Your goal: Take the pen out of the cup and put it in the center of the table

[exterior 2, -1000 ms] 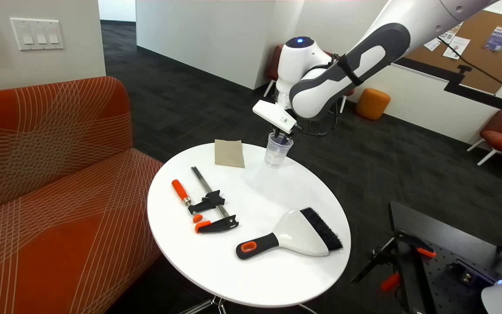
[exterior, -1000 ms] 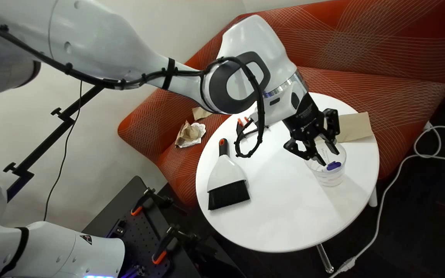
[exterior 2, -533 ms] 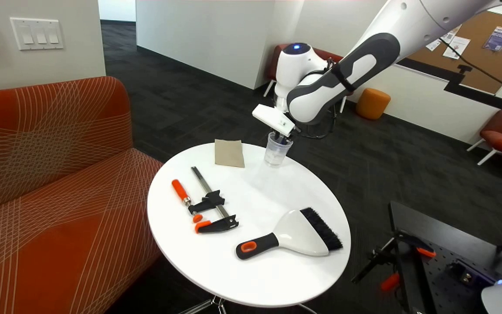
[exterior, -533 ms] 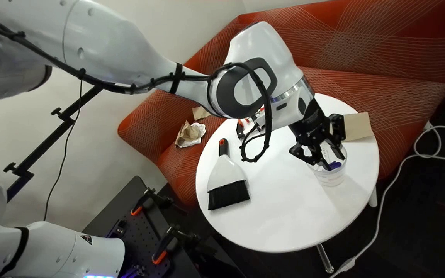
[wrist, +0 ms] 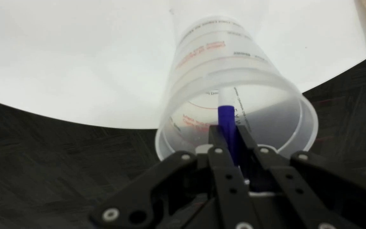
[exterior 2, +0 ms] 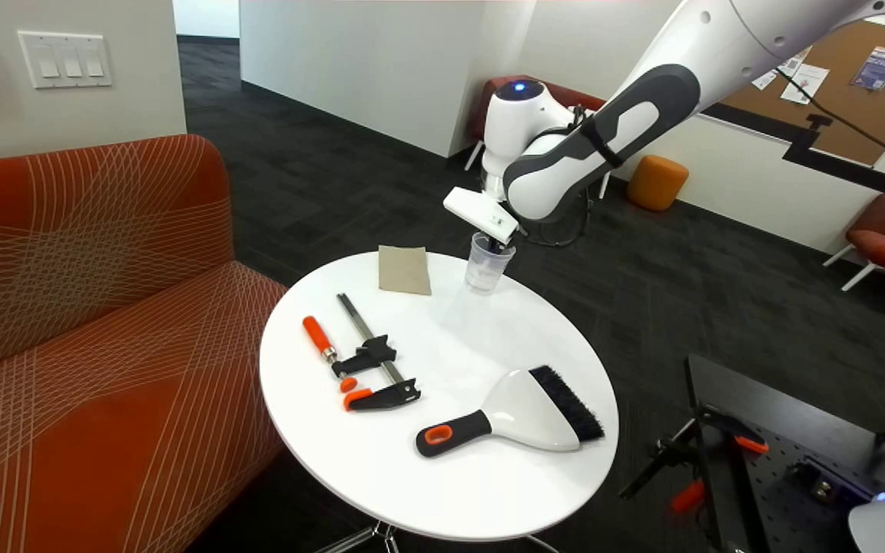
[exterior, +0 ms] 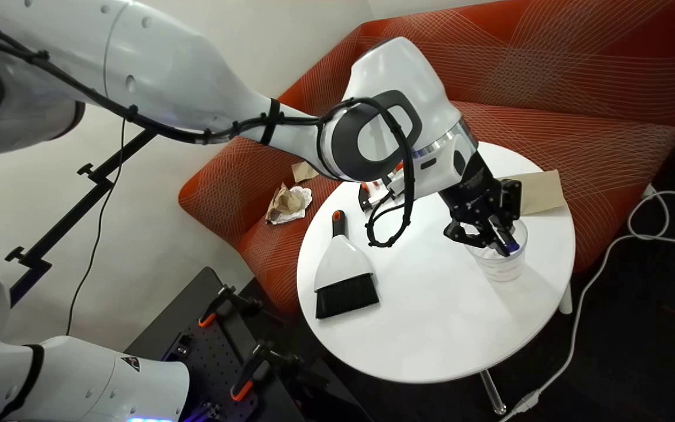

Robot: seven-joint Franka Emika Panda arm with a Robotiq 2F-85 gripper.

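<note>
In both exterior views the white desk (exterior: pixel 408 334) below the end effector (exterior: pixel 508 248) is brightly lit, its top nearly washed out, while the floor (exterior 2: pixel 319 184) past both is left dim. A faint, soft-edged shadow (exterior: pixel 526 305) is cast on the desk beside the cup (exterior: pixel 500 271), beneath the end effector. In an exterior view, a blue light (exterior 2: pixel 519 86) is seen glowing above the end effector, and a glossy sheen is returned by the brush (exterior 2: pixel 523 415), well apart from it. In the wrist view the end effector is rendered dark and out of focus; ahead of it the desk is bleached and the cup's lettering (wrist: pixel 203 51) softened by blur.
</note>
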